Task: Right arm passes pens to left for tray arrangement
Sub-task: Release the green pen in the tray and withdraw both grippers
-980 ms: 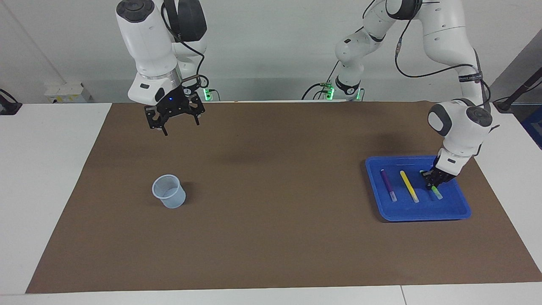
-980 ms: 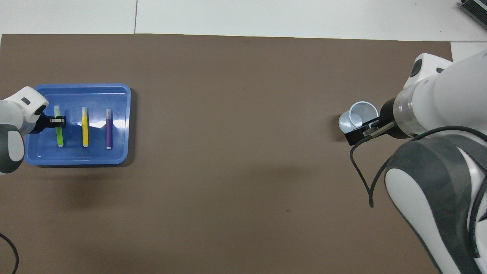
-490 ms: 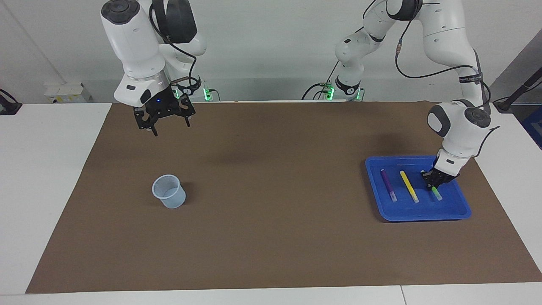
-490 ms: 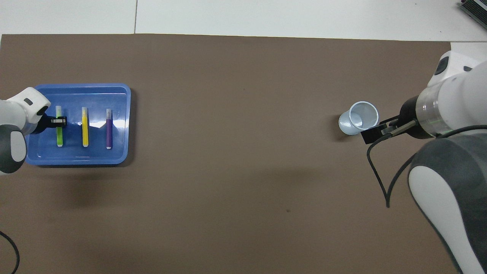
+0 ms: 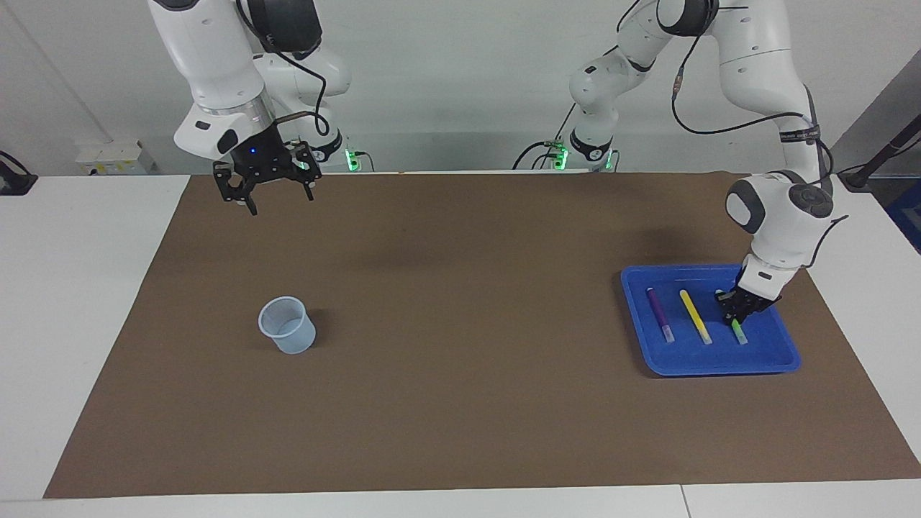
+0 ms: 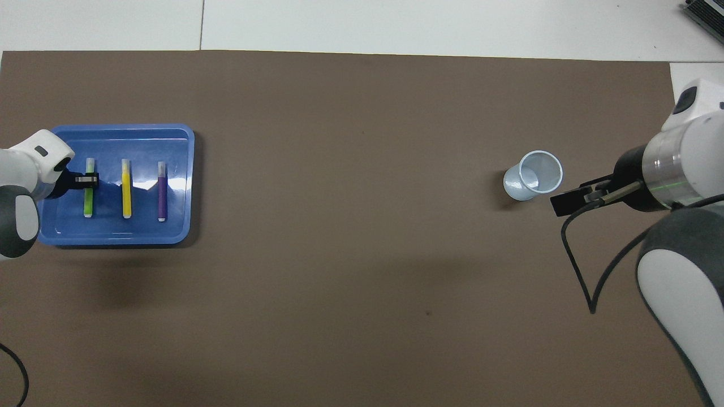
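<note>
1. White table (image 5: 72, 324), spanning both views, seams between its panels showing along the edge farthest from the robots.
2. Brown mat (image 5: 460, 403), covering most of the table top.
3. Right arm (image 5: 216, 79), raised over the mat's edge nearest the robots at its own end of the table, with a looped black cable at the wrist and a small green light (image 5: 252, 151) near the base.
4. Left arm (image 5: 755, 57), bent down into the tray at its own end of the table. Black band (image 5: 799, 132) with pale lettering around the forearm, too small to read.
5. Blue tray (image 5: 763, 352), flat on the mat toward the left arm's end, holding all three pens.
6. Pale translucent cup (image 5: 288, 326), upright on the mat toward the right arm's end, well apart from the tray.
7. Right gripper (image 5: 265, 201), up in the air over the mat near its edge, jaws spread apart, holding nothing.
8. Left gripper (image 5: 735, 313), down in the tray right at the green pen; clamped or let go cannot be told.
9. Purple pen (image 5: 659, 313), yellow pen (image 5: 695, 316) and green pen (image 5: 740, 332), lying side by side and apart on the tray floor, roughly parallel, pale ends pointing away from the robots. Purple nearest the table's middle, yellow between, green nearest the left arm's end. No readable print on any of them.
</note>
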Tool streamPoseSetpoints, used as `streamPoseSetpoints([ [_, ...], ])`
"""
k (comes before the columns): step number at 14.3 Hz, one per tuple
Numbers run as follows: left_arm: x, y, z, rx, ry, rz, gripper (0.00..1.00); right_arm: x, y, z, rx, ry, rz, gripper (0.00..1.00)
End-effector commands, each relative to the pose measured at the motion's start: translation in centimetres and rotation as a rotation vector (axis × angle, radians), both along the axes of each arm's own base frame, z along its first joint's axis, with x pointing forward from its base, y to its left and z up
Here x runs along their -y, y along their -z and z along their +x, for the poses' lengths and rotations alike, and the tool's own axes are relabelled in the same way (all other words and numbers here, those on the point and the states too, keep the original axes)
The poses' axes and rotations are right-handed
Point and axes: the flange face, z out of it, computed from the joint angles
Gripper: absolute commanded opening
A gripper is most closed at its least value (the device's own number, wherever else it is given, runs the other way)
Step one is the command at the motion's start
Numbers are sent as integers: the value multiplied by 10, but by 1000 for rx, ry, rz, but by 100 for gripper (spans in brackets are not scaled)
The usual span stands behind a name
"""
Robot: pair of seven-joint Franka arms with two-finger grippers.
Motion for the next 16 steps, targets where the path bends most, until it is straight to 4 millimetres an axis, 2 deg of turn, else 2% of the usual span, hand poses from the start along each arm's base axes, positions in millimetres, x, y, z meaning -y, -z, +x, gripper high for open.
streamPoseSetpoints([
  [1,-5,2,3,14,-16,3,30,-3,-1,-4,-11,9,26,100],
  [5,-6,1,4,13,-23,-3,31,-4,-2,-3,-2,9,28,100],
  [7,-8,-5,7,19,-26,-2,44,-6,-2,-4,-3,3,27,100],
  [8,-8,-5,8,19,-27,-1,48,-9,-2,-4,-2,-1,27,100],
  [11,-9,-6,8,21,-31,-3,50,-14,-3,-5,0,-20,25,100],
  [12,-9,-6,8,21,-31,-3,55,-14,-2,-5,0,-15,27,100],
  [15,-9,-10,10,28,-38,-11,59,-13,-2,-4,0,5,28,100],
  [16,-10,-17,13,27,-57,-26,82,-12,-3,-4,3,28,29,100],
])
